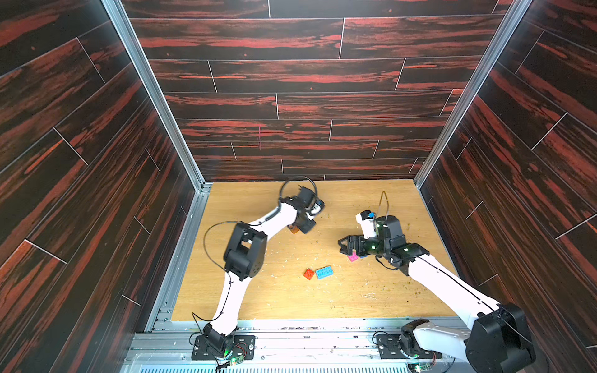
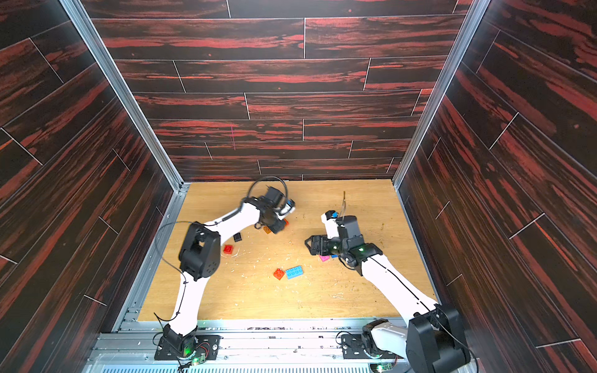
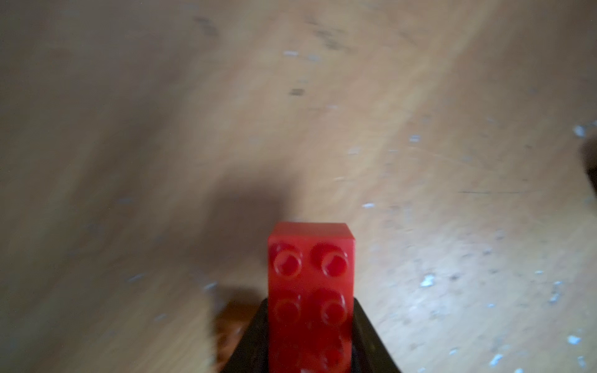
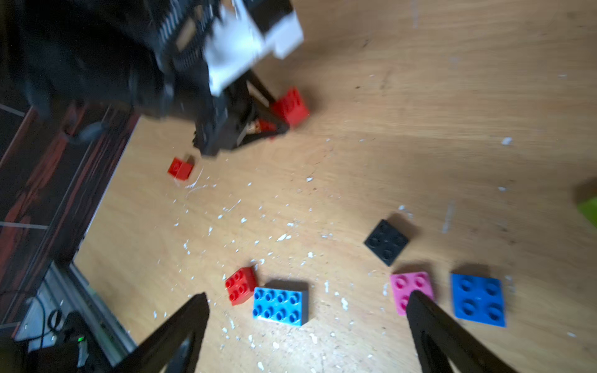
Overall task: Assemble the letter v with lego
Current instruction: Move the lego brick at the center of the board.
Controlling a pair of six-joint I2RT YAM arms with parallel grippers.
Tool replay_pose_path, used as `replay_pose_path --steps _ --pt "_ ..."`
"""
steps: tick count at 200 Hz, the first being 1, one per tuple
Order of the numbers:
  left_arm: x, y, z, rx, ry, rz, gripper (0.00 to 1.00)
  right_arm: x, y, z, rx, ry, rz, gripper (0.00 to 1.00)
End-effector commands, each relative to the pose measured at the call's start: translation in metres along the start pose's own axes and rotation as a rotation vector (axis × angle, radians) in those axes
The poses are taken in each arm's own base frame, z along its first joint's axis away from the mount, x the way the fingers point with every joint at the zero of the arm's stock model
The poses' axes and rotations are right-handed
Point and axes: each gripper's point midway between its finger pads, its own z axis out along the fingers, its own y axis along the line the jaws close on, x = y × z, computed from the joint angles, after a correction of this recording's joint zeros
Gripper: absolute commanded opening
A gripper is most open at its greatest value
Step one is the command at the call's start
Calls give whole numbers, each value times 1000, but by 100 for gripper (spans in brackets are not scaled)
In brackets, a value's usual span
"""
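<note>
Dark red-streaked wood panels wall in your pale wooden tabletop [image 1: 258, 306]. Your left fingers [image 3: 363, 339] are clamped narrow on a long red studded plastic brick [image 3: 310, 274] toward the far middle. Your right fingers [image 4: 423, 313] stand wide and empty over a pink square brick [image 4: 408, 284]. To its left, a small red square brick [image 1: 308, 274] lies just beside a light blue long brick [image 1: 324, 272].

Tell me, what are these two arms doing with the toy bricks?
The goal is a lego letter V. The left gripper is shut on a long red brick over the table. The right gripper hangs open over loose ones, like a pink brick and a light blue brick. No V shows yet.
</note>
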Motion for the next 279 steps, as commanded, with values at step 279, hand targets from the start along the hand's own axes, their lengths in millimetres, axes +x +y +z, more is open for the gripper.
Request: replay_pose_path --steps 279 --pt "71 18 8 80 164 65 29 -10 6 6 -5 -9 -10 98"
